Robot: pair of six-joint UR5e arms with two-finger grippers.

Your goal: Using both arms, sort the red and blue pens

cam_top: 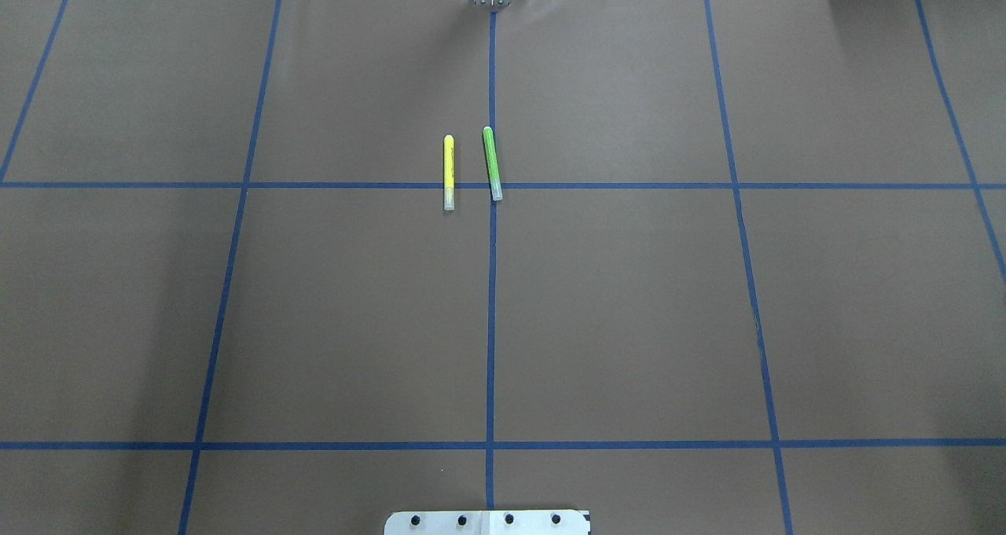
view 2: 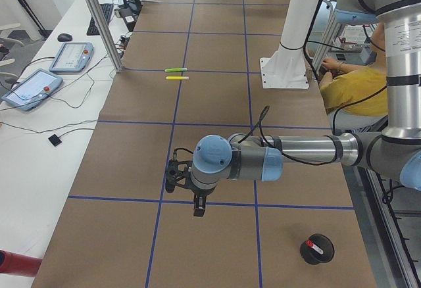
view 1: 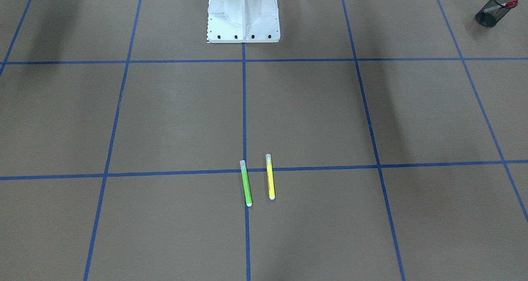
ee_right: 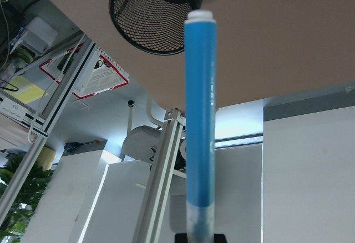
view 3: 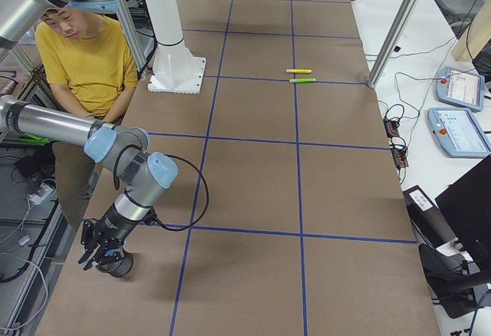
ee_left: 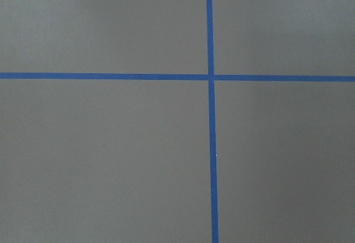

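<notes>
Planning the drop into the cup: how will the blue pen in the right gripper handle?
The blue pen is probably stiff: gripped only at its cap end by the right gripper, it runs straight. Its barrel looks smooth and glossy, so it might slip or pivot. Slim and round, it would likely roll if it missed the mesh cup.

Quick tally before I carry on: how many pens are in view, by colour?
red pen: 1, in the mesh cup on the robot's left
blue pen: 1, held in the right pincer by the other mesh cup
green marker: 1, on the table
yellow marker: 1, on the table
Total: 4
</notes>
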